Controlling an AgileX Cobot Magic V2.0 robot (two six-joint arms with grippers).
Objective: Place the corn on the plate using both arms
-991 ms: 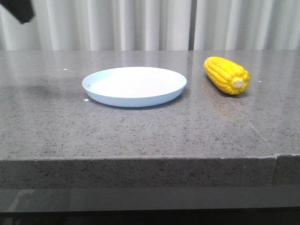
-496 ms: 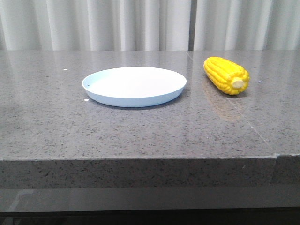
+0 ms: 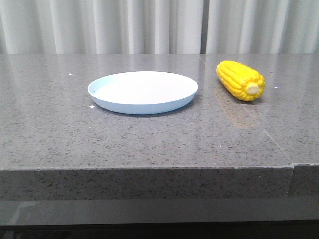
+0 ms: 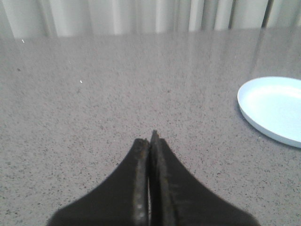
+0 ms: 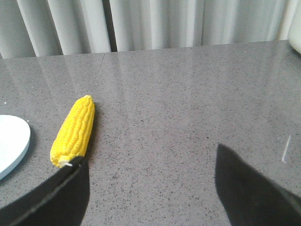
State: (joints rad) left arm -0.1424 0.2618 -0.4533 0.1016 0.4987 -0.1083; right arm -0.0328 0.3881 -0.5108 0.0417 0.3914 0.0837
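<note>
Corn (image 3: 240, 80) lies on the grey speckled stone table (image 3: 149, 139), to the right of the plate (image 3: 143, 91) and apart from it, with bare tabletop between the two. The cob rests on its side, angled so that its pale cut end faces near and slightly right while its rounded tip points far and left. The plate sits flat near the middle of the table with nothing on it. Pale pleated curtains (image 3: 149, 25) hang behind the table's far edge.

Neither arm shows in the front view. In the left wrist view the left gripper (image 4: 149, 141) has its two black fingers pressed together with nothing between them, held above bare tabletop; the plate's rim (image 4: 244, 110) shows off to one side, well apart from the fingertips. In the right wrist view the right gripper (image 5: 150, 162) is spread wide, its fingers (image 5: 66, 188) standing far apart and holding nothing. The corn (image 5: 74, 130) lies just beyond one of those fingers, its cut end closest to that fingertip, and an edge of the plate (image 5: 16, 146) shows beside the cob
</note>
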